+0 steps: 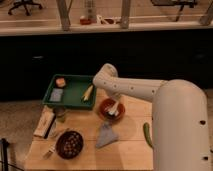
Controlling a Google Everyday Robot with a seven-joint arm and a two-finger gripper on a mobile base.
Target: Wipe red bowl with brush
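Note:
A red bowl (106,104) sits on the wooden table (125,145), right of the green tray. My white arm reaches from the right, bends at its elbow above the tray's right end and comes down into the bowl. My gripper (113,108) is inside the bowl, over its right half. A pale object that looks like the brush (116,107) is at the gripper in the bowl. The brush is partly hidden by the gripper.
A green tray (75,94) at the back left holds an orange item (60,82), a grey sponge (56,95) and a yellowish item (88,92). A dark bowl (69,144), a grey cloth (106,135), a green vegetable (147,135) and a box (44,123) lie on the table.

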